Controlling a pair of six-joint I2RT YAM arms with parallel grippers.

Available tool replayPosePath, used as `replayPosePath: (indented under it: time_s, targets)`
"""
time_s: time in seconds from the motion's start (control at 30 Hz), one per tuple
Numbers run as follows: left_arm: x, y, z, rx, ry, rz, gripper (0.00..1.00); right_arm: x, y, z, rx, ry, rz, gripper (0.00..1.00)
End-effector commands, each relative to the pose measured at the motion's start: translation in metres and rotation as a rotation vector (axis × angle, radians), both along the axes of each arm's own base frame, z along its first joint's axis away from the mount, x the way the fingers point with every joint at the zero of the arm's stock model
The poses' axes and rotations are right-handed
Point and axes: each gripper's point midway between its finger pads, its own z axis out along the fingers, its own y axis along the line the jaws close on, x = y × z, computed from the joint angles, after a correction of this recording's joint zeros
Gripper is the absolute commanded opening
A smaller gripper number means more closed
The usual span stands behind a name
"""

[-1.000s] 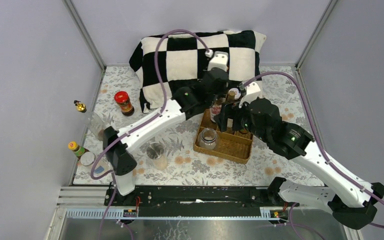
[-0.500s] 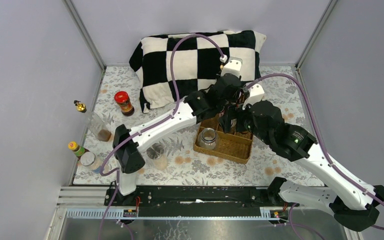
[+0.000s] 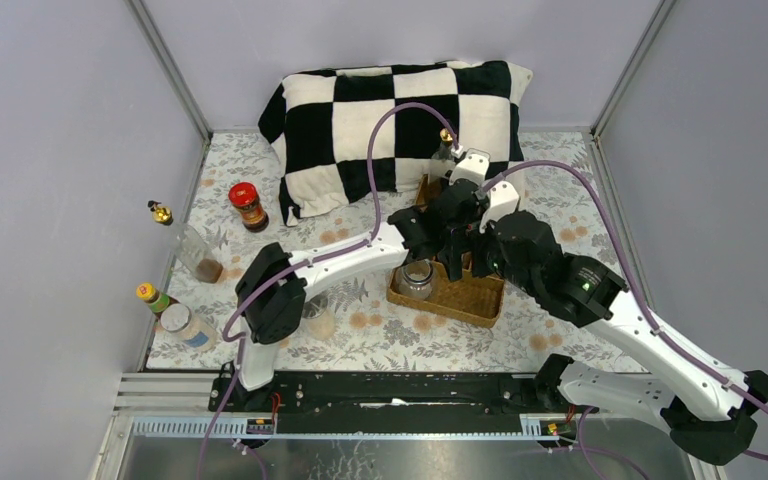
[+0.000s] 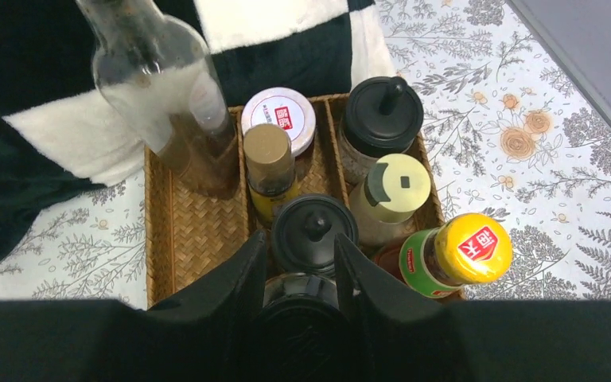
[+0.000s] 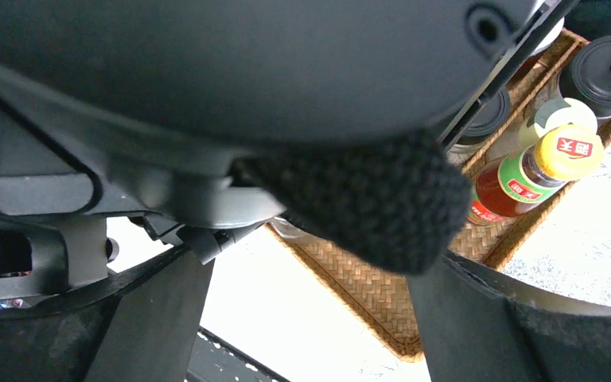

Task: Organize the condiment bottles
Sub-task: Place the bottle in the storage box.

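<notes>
Floral-cloth table (image 3: 560, 330). Black-and-white checkered pillow (image 3: 360, 120) along far edge. Brown wicker compartmented tray (image 3: 465, 300) mid-table, crowded with condiment bottles (image 4: 387, 187). Left end effector (image 4: 298, 239) narrow, clasping black knob-lidded glass jar (image 4: 314, 227) at tray's near side. Right end effector (image 5: 318, 267) wide, empty, above tray. Red-capped jar (image 3: 247, 203) and yellow-capped bottle (image 3: 150, 296) near left edge.

A brown wicker tray (image 3: 472, 307) with woven dividers sits on a floral tablecloth (image 3: 380, 335), a little right of the cloth's middle. Its far end lies at, perhaps touching, a black-and-white checked pillow (image 3: 360, 115) propped along the grey back wall (image 3: 400, 30). Grey panels close both sides. A black rail (image 3: 390, 385) runs along the near edge, a metal sheet (image 3: 410, 455) below it.
</notes>
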Motion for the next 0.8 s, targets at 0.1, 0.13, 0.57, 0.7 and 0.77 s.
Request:
replayPosePath:
  time_s: [0.1,0.13,0.57,0.7,0.77]
  targets:
    - [-0.004,-0.013,0.021,-0.055,-0.079,0.003,0.49,0.003,0.007,0.017,0.068,-0.052,0.012,0.94]
    - [-0.007,-0.011,0.022,-0.043,-0.076,0.013,0.54,0.002,0.007,0.017,0.068,-0.052,0.012,0.94]
    - [-0.039,0.083,0.101,-0.005,-0.076,0.255,0.96,-0.006,0.015,0.016,0.107,-0.023,0.055,0.95]
    - [-0.05,0.153,0.129,-0.018,-0.129,0.475,0.99,-0.009,0.018,0.016,0.124,-0.008,0.073,0.95]
    - [-0.049,0.179,0.126,-0.013,-0.122,0.534,0.99,-0.011,0.021,0.016,0.136,-0.002,0.083,0.95]
